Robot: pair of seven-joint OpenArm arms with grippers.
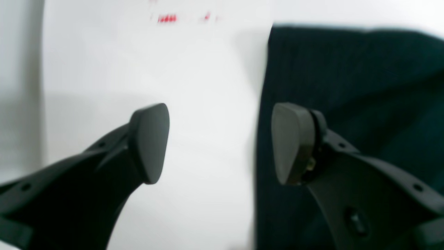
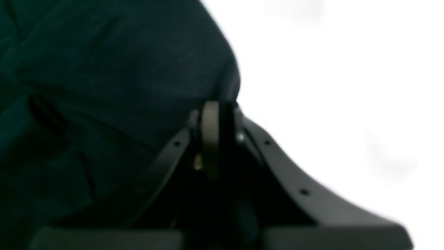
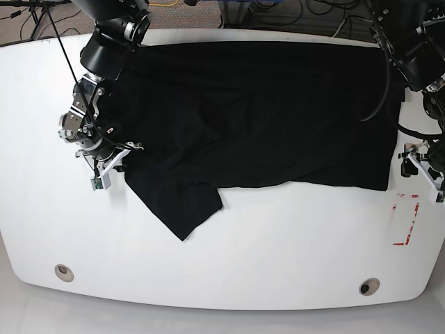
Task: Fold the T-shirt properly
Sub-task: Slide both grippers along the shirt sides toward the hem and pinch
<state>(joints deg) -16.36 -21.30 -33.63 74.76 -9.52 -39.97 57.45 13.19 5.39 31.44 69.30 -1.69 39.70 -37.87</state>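
Base view, your T-shirt (image 3: 278, 111) spread across the white worktop (image 3: 222, 278), right fingers (image 2: 211, 139) pinching its edge at frame left, left fingers (image 1: 149, 142) spread at frame right.

A robotics lab: a white table (image 3: 222, 278) with two mounted arms, loose cables (image 3: 278, 14) on the floor behind it.

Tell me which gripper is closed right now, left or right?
The right gripper: its fingers are pressed together at the edge of the T-shirt. The left gripper has its fingers wide apart, straddling the shirt's edge over the white table.
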